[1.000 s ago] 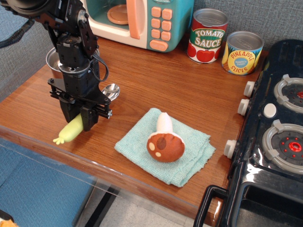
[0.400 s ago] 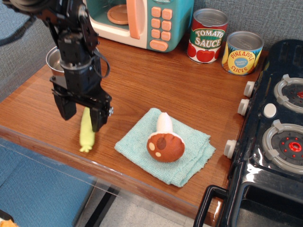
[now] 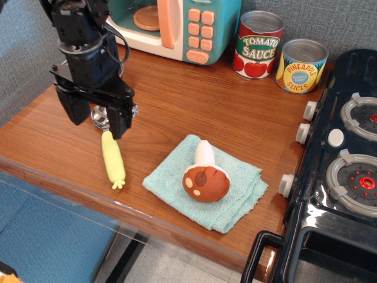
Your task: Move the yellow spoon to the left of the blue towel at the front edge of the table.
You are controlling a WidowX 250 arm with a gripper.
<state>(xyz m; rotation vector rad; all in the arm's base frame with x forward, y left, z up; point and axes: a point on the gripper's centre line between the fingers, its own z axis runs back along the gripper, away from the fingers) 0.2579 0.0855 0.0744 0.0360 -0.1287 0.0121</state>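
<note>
The yellow spoon point(image 3: 112, 159), a pale yellow-green tapered stick with a frilled tip toward the front, lies flat on the brown wood table point(image 3: 235, 118) near its front edge. It is just left of the blue towel point(image 3: 235, 191), a light teal folded cloth. My black gripper point(image 3: 97, 122) hovers just behind and above the spoon's thick end, open and empty, with its two fingers spread apart. A brown-capped toy mushroom point(image 3: 205, 177) lies on the towel.
A metal bowl point(image 3: 101, 116) sits mostly hidden behind my gripper. A teal toy microwave point(image 3: 171, 23) and two cans point(image 3: 258, 44) stand at the back. A black toy stove point(image 3: 341, 171) fills the right side.
The gripper let go of the spoon and rose back and up. The spoon now lies free on the table, its tip swung toward the towel.
</note>
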